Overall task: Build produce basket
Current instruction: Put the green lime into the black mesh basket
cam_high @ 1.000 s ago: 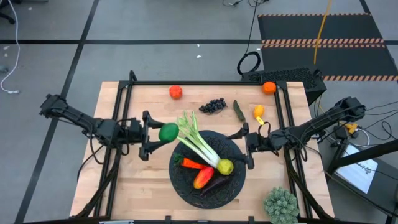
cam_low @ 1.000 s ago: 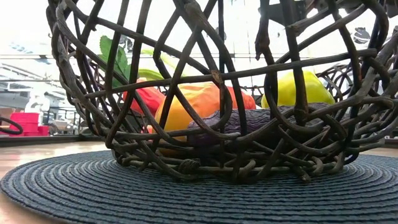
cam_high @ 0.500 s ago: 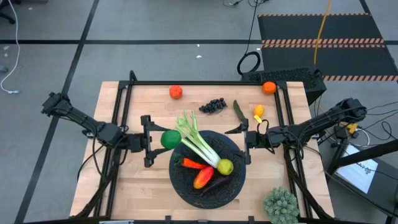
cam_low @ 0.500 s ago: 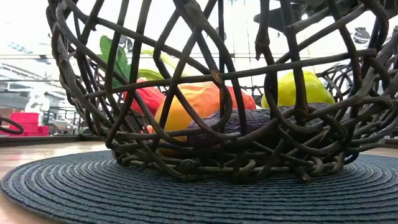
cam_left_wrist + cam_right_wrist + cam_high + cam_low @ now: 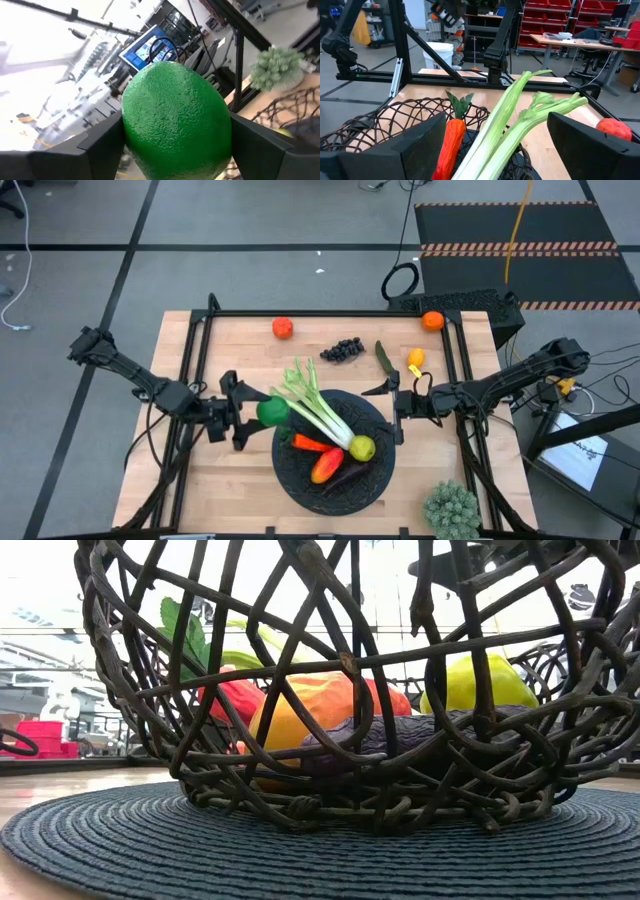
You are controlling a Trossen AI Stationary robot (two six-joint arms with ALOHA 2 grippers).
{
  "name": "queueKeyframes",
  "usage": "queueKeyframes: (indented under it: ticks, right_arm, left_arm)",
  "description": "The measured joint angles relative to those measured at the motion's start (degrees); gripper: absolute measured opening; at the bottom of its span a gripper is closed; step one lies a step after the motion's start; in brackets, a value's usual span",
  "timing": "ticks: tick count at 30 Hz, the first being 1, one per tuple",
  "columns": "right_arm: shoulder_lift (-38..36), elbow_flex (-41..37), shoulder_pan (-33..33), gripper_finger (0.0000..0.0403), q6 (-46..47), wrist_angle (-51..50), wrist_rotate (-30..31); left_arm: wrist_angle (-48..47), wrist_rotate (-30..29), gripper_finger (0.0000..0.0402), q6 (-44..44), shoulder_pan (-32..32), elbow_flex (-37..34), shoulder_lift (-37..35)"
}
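Note:
My left gripper is shut on a green lime, which hangs at the left rim of the black woven basket. In the basket lie a white-green leek, an orange carrot, a red pepper, a purple eggplant and a yellow-green lemon. The leek's leafy end sticks out over the far rim. My right gripper stands open at the basket's right rim, pointing level at the leek and carrot, with nothing between its fingers. My left gripper pinches the lime between its two fingers, which lie on two opposite sides of it. The fingers come in about level from the table's left. The lime is lifted clear of the table, at the basket's left rim.
On the far part of the table lie a tomato, dark grapes, a pickle, a small lemon and an orange. A pale-green spiky clump stands at the near right corner. The basket sits on a dark round mat.
My left gripper has carried the lime a little toward the table's near edge, along the basket's left rim, and has rolled about its own axis, still shut on the lime. The right arm has shifted slightly toward the table's far side.

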Motion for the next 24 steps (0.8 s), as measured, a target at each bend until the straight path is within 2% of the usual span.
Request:
queueKeyframes:
  ticks: [12, 18, 24]
  right_arm:
    - [-0.02, 0.00, 0.02, 0.0341, 3.00, -1.04, -0.15]
    - [-0.02, 0.00, 0.02, 0.0341, 3.26, -1.51, -0.17]
    - [-0.02, 0.00, 0.02, 0.0341, 3.25, -1.51, -0.17]
  left_arm:
    - [-0.02, -0.02, 0.0310, 17.52, 0.02, 0.00, -0.02]
    - [-0.07, -0.02, 0.0310, 22.83, 0.02, 0.00, -0.02]
    - [-0.07, 0.02, 0.0310, 24.46, 0.02, -0.01, -0.02]
